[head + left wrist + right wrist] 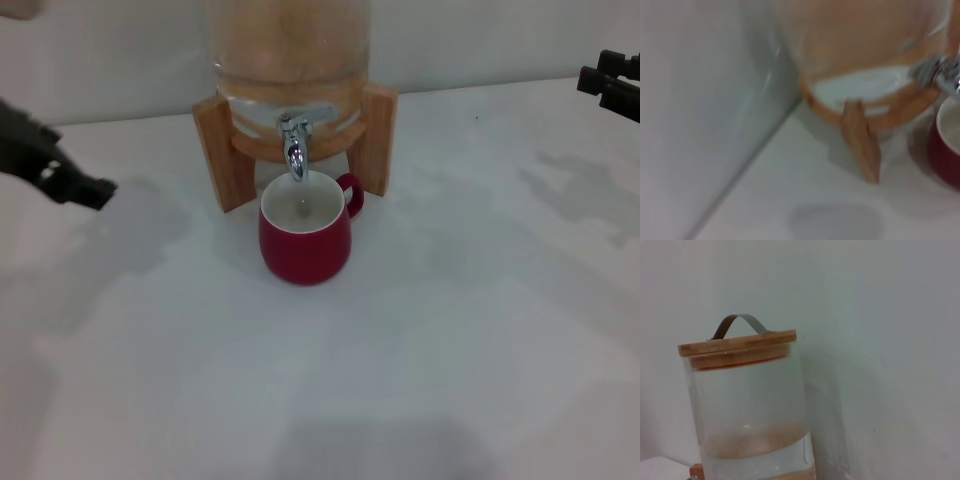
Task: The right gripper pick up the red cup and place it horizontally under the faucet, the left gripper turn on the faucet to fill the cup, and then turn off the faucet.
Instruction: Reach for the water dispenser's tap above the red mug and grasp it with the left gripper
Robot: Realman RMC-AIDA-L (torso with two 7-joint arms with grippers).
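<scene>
The red cup stands upright on the white tabletop, directly under the faucet, handle toward the far right; its off-white inside shows a little liquid at the bottom. The glass dispenser on its wooden stand holds a low layer of clear liquid under a wooden lid. The left claw hovers at the left, well apart from the faucet; the right claw hangs at the far right edge. Whether either claw is spread cannot be told.
</scene>
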